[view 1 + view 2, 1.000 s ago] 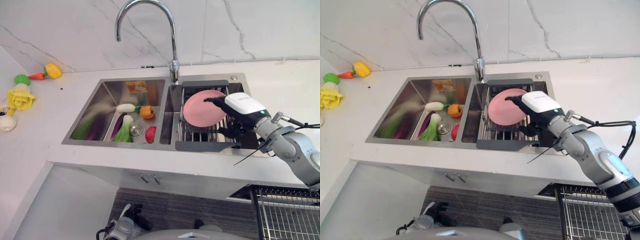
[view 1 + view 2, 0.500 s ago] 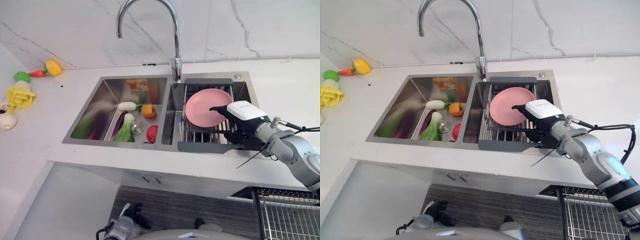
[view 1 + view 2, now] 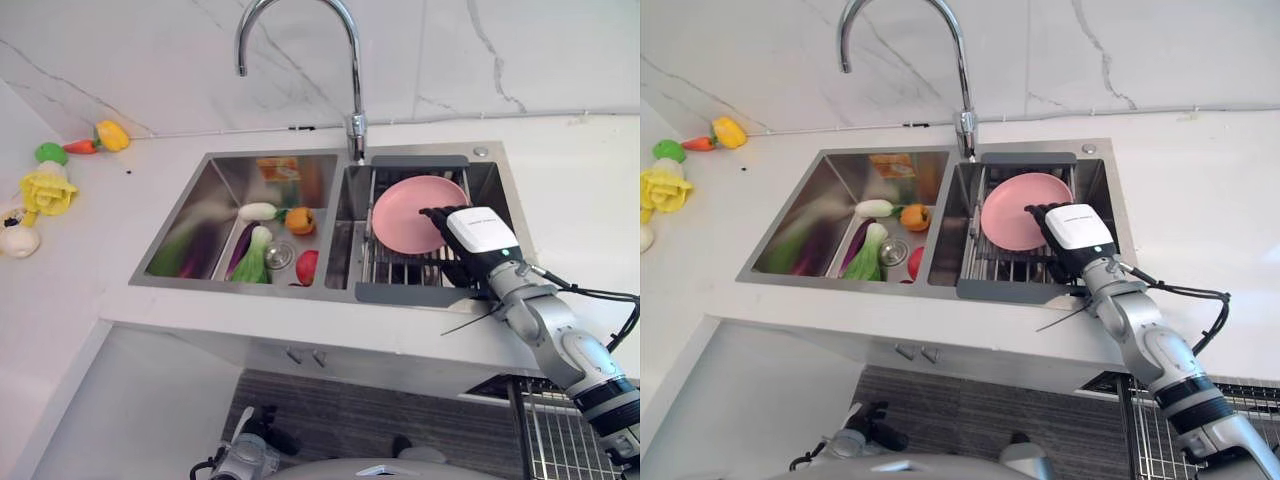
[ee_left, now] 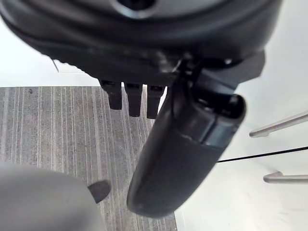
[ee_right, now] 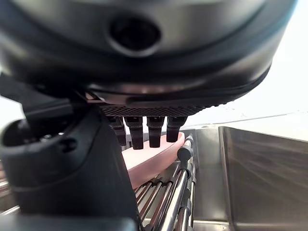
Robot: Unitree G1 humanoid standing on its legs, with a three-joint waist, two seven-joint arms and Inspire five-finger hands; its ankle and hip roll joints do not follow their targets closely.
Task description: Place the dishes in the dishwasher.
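Note:
A pink plate lies in the metal drying rack that sits in the sink's right basin. My right hand hovers over the rack's right side, open. Its straight dark fingers reach the plate's right rim, with the thumb apart and nothing in its grasp. My left hand hangs low over the striped floor, fingers relaxed and holding nothing.
The left basin holds toy vegetables: a green leafy one, an orange pepper, a red piece. A tall faucet rises behind the sink. More toy food lies on the left counter. A wire dishwasher rack shows low right.
My right hand has drawn back from over the plate's face to its right rim, and the arm has swung down to the lower right. The plate stays in the rack.

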